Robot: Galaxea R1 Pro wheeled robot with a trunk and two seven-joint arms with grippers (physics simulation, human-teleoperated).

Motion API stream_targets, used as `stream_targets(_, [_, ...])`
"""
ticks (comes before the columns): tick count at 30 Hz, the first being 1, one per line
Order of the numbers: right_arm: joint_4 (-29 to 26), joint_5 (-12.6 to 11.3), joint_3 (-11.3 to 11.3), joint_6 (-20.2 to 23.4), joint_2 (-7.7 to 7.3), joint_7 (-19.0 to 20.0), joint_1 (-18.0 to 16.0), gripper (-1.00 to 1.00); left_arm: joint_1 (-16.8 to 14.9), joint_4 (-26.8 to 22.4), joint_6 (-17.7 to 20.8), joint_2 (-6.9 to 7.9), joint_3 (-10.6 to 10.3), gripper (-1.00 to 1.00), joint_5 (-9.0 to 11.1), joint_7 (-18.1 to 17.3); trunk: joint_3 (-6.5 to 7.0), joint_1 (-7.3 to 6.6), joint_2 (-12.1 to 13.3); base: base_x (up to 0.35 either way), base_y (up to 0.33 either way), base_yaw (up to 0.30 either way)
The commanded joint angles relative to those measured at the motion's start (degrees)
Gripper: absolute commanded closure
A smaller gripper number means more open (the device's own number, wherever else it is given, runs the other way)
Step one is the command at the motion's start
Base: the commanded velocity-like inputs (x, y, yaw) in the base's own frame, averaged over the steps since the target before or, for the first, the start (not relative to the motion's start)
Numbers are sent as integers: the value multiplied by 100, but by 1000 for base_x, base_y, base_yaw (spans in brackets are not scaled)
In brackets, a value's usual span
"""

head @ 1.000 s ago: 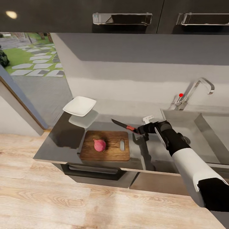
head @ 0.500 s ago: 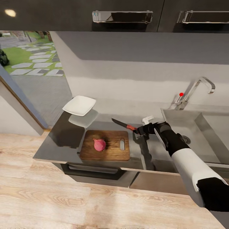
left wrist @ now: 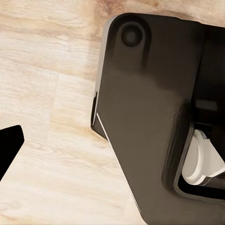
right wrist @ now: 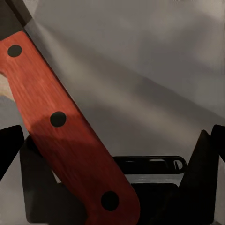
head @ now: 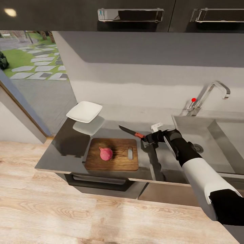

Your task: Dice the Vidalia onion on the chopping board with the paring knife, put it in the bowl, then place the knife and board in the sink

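Onion: the pinkish-red Vidalia onion [head: 106, 154] sits on the chopping board, left of the board's middle, well apart from the knife and the sink.
Chopping board: the dark-brown wooden chopping board [head: 117, 164] lies flat near the front edge of the table, its oblong handle slot toward the right end.
Paring knife: the paring knife [head: 131, 132] lies on the table just behind the board's right rear corner, dark blade pointing left toward the bowl, red handle [right wrist: 65, 126] with three dark rivets running back into the gripper.
Right gripper: the right gripper [head: 148, 138] has its fingers [right wrist: 204, 154] spread wide on either side of the rear end of the knife handle; its black-and-white arm reaches in from the lower right.
Bowl: the white squarish bowl [head: 84, 112] stands at the rear left of the table, its reflection just in front of it.
Table: the glossy grey table [head: 64, 149] carries the board, knife and bowl.
Sink: the steel sink [head: 203, 135] lies to the right of the gripper, with the curved faucet [head: 213, 93] and its red knob [head: 193, 100] behind.
Left gripper: the left wrist view shows one dark fingertip [left wrist: 8, 145] over light wooden floor [left wrist: 47, 84] beside the robot's dark base [left wrist: 150, 103]; whether its fingers are spread or closed I cannot tell.
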Motion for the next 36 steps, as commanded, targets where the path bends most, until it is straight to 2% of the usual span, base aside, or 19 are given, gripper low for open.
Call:
stream_targets(1, [179, 7, 14, 37, -3, 49, 0, -100, 2, -7, -4, 4, -12, -100, 59, -28, -9, 5, -6, 0, 0, 0])
stream_targets(13, [179, 7, 14, 37, 8, 55, -1, -100, 4, -5, -4, 3, -12, -100, 59, -28, -9, 5, -6, 0, 0, 0])
stream_targets(14, [179, 7, 15, 37, 8, 55, -1, 100, 4, -6, -4, 3, -12, -100, 59, -28, -9, 5, -6, 0, 0, 0])
stream_targets(17, [179, 7, 51, 37, 12, 55, 0, 100, 3, -5, -4, 2, -12, -100, 59, -28, -9, 5, -6, 0, 0, 0])
stream_targets(23, [179, 7, 317, 37, 22, 50, 0, 100, 3, -5, -4, 2, -12, -100, 59, -28, -9, 5, -6, 0, 0, 0])
stream_targets(36, [160, 7, 358, 41, 17, 42, 0, 100, 2, -4, -4, 2, -12, -100, 59, -28, -8, 5, -6, 0, 0, 0])
